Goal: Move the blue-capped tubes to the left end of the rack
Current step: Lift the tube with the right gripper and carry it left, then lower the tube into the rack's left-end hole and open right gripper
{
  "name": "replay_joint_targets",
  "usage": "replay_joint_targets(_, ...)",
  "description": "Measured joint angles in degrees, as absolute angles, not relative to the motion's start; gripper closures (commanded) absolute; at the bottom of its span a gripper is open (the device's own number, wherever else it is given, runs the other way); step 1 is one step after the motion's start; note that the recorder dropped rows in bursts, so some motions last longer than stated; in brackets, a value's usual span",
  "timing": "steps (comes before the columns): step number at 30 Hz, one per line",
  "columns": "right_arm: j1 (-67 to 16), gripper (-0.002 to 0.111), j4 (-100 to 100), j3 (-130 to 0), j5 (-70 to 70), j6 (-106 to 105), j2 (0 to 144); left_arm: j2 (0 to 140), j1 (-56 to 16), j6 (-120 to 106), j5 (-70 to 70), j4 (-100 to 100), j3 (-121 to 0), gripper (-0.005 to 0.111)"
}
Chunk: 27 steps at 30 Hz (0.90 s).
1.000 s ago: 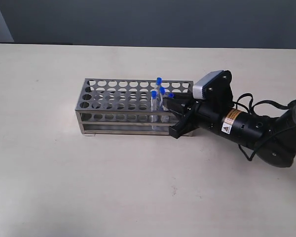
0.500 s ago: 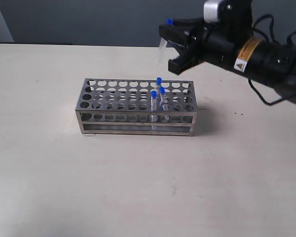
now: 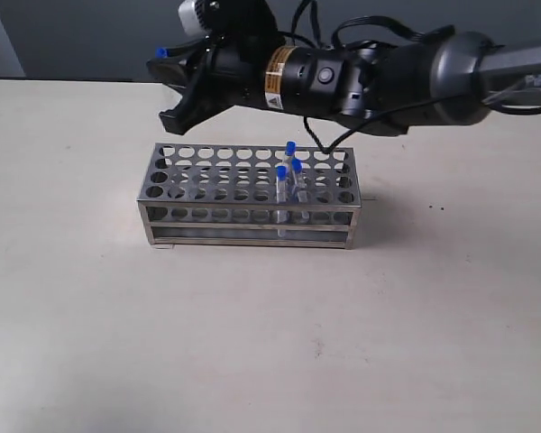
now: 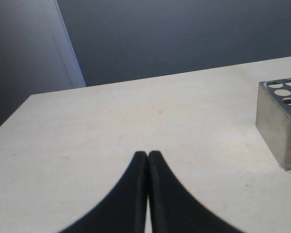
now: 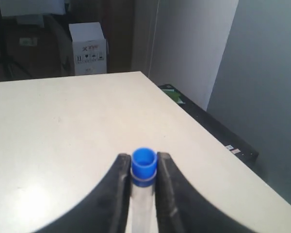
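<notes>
The steel rack stands mid-table, and its end corner shows in the left wrist view. Three blue-capped tubes stand upright in holes near its right end. My right gripper hangs above the rack's left end, behind it, shut on a fourth blue-capped tube. Its blue cap sticks out past the fingertips. In the right wrist view the gripper clamps the tube just below the cap. My left gripper is shut and empty over bare table, and the exterior view does not show it.
The right arm stretches across above the rack from the right. The pale table ends at a dark wall behind. A white cardboard box stands beyond the table's edge in the right wrist view.
My right gripper pulled one tube out of the rack's right end, lifted it, and carried it leftward to above the rack's left end. Three tubes stay in place.
</notes>
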State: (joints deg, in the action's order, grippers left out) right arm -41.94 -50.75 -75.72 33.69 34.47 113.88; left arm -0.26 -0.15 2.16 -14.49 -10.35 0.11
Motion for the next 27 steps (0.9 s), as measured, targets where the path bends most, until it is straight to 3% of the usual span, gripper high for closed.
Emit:
replay_joint_targets(10, -42.5, 0.109, -50.6, -85.5, 32.5, 38.8, 125.3, -0.3, -0.2, 2.2, -14.5, -10.4, 0.1, 0.106)
replay_joint_targets(24, -43.3, 0.109, -50.6, -87.1, 30.2, 39.4, 130.8, -0.3, -0.2, 2.2, -14.5, -10.4, 0.1, 0.106)
replay_joint_targets(27, -43.5, 0.098, -50.6, -87.1, 30.2, 39.4, 130.8, -0.3, -0.2, 2.2, -14.5, -10.4, 0.1, 0.106)
